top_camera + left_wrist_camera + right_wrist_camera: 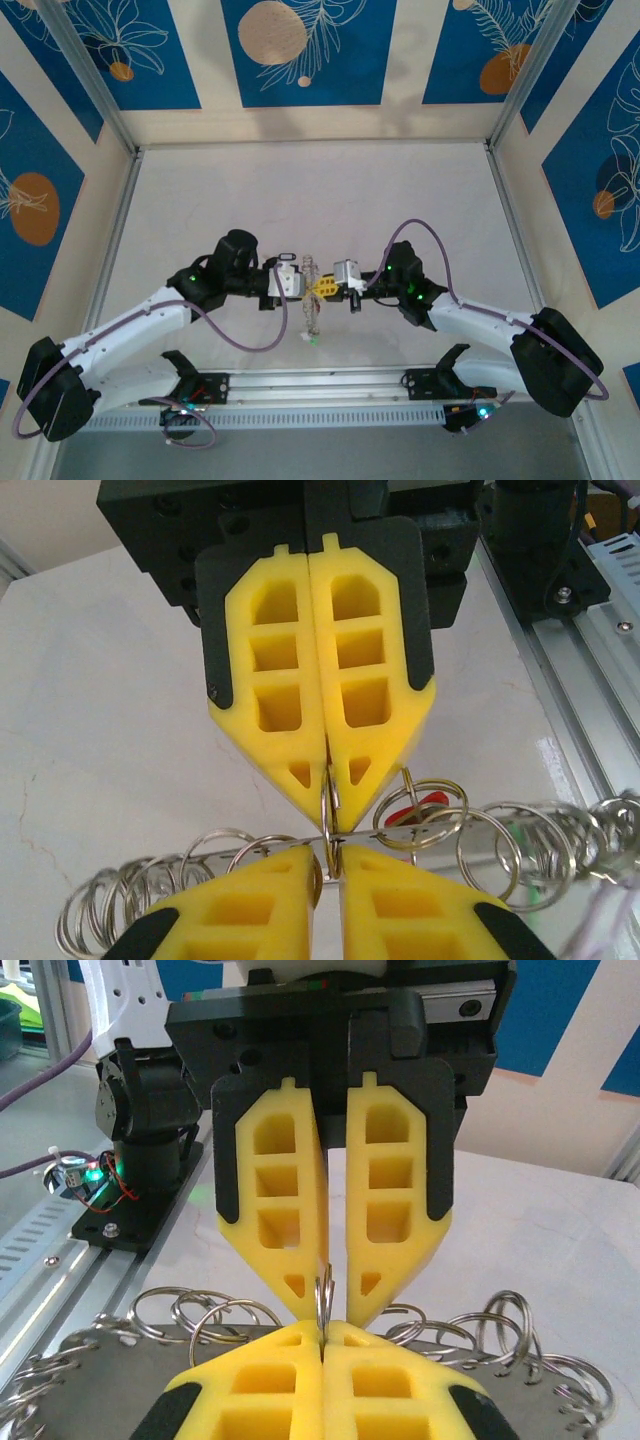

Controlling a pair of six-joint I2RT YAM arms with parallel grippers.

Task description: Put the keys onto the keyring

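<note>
The two arms meet nose to nose over the middle of the pale surface (420,200), well above it and near their bases. The right pincer (328,778) is closed, its yellow fingers pressed flat together, and a thin metal ring (331,805) stands edge-on with its rim caught at their tips. The left pincer (331,858) faces it from the other side, so close that the two sets of tips almost touch. Its fingers stand a narrow crack apart with the same ring running down between them. Whether they press on the ring or merely flank it I cannot tell, since the gap looks a little wider than the wire.

A long row of similar split rings (505,840) is strung out sideways just behind and below the tips, spreading to both sides of the pincers. From above it shows as a thin line running away from the arms and passing under the yellow tips. A red tag (405,815) lies among these rings, just beside the right pincer's tips and partly hidden by one loop.
</note>
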